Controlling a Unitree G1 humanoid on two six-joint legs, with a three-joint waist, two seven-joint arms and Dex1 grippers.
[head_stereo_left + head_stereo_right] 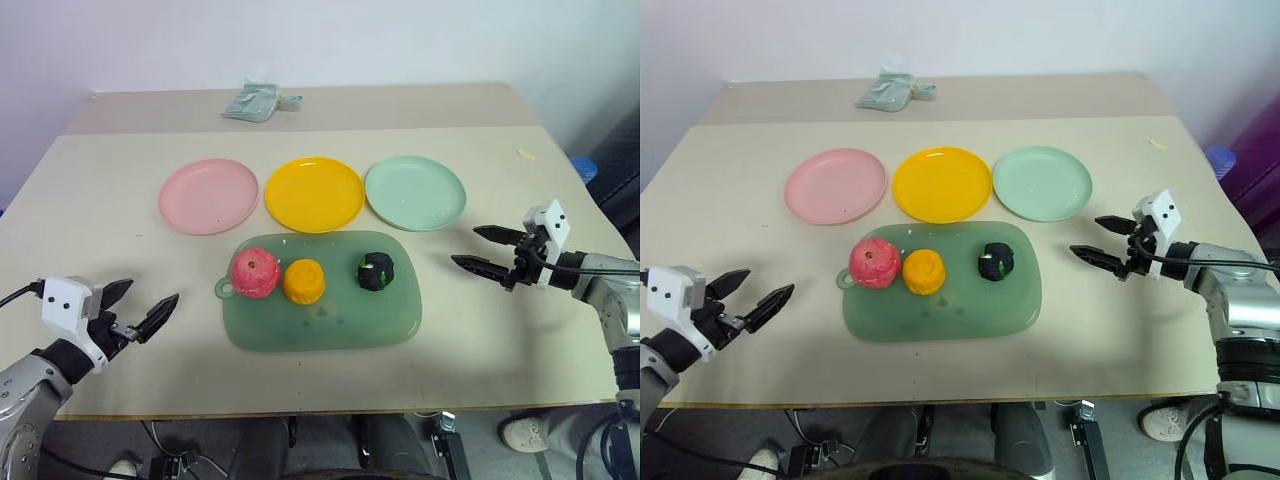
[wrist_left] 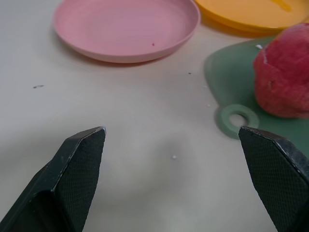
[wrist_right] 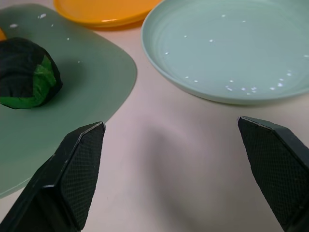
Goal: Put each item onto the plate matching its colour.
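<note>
Green tray sits mid-table with all three toys on it: pink-red apple nearest the tab, orange ridged one just beside it, dark green-black one further toward my right. Behind the tray I've got the pink plate, yellow-orange plate and mint plate in a row, all bare. My left gripper and right gripper hover over the table on either side of the tray, jaws spread wide, nothing held.
</note>
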